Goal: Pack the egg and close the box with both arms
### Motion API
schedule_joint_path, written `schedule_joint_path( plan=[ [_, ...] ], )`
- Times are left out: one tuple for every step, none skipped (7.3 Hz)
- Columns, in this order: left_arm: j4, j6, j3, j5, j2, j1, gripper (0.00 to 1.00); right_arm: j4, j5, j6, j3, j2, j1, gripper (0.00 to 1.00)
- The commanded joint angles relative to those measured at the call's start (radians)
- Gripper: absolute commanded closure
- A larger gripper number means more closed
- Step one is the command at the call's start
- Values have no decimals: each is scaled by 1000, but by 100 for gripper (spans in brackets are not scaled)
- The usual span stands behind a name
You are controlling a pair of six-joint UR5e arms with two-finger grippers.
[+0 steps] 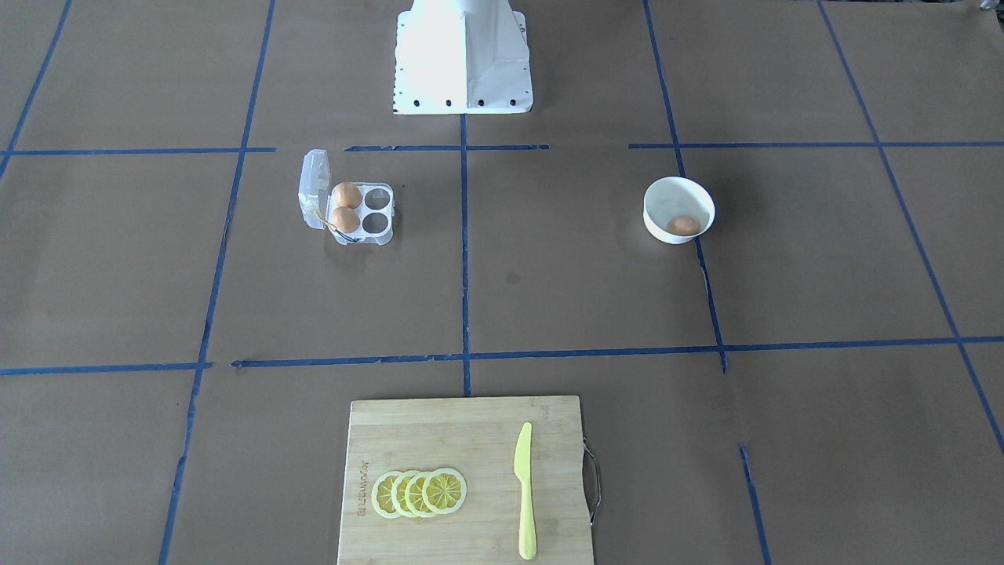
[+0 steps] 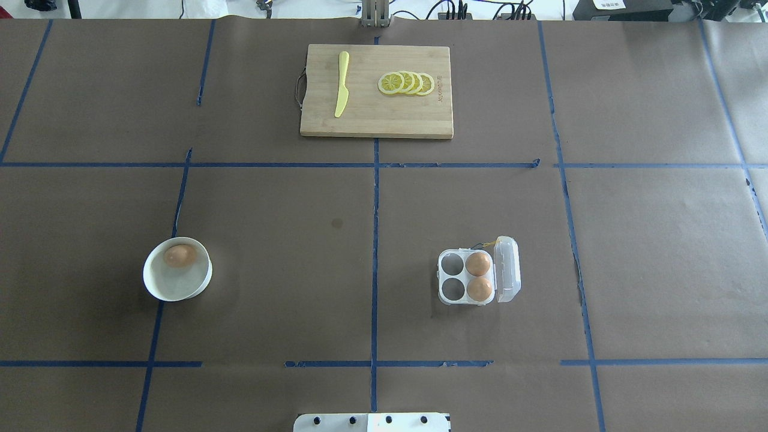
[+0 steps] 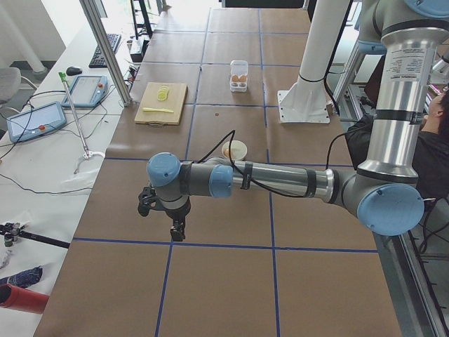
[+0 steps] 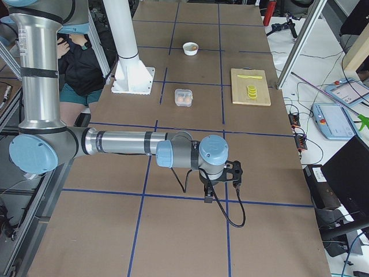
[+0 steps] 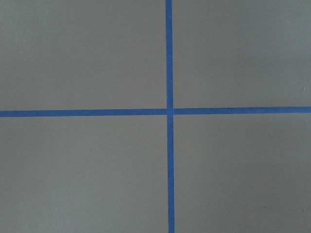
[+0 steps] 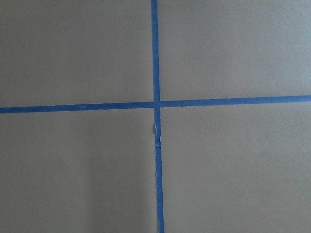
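Observation:
The clear egg carton (image 2: 445,277) stands right of the table's middle with its lid (image 2: 507,269) open; it also shows in the front-facing view (image 1: 388,212). Two orange-brown eggs (image 2: 478,263) (image 2: 479,288) sit in the cups beside the lid, and the other two cups are empty. A third egg (image 2: 179,255) lies in the white bowl (image 2: 157,287) on the left. My left gripper (image 3: 176,229) and right gripper (image 4: 209,196) show only in the side views, far from the carton at the table's ends. I cannot tell whether they are open or shut. Both wrist views show only brown paper and blue tape.
A wooden cutting board (image 2: 390,117) at the far edge carries lemon slices (image 2: 407,83) and a yellow knife (image 2: 342,84). The white base block (image 1: 463,63) stands at the robot's side. A person (image 3: 429,144) sits beside the robot. Blue tape lines grid the brown table.

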Motion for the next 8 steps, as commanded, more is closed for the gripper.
schedule_joint_path(
  plan=[
    [0,2,-8,-1,1,0,0,0,2,-8,4,-3,2,0],
    [0,0,-38,-2,1,0,0,0,2,-5,3,-3,0,0],
    [-2,-6,-82,0,0,0,0,0,5,-4,3,-3,0,0],
    [-12,-8,-160,0,-20,0,0,0,6,-2,6,-2,0,0],
    [-17,-9,-191,-3,-84,2,0,0,5,2,6,1,0,0],
    [-47,-9,-178,3,-171,52,0,0,5,2,7,2,0,0],
    [-60,-70,-175,2,-192,124,0,0,5,4,7,2,0,0],
    [-65,-113,-199,-5,-219,182,0,0,6,4,6,2,0,0]
  ],
)
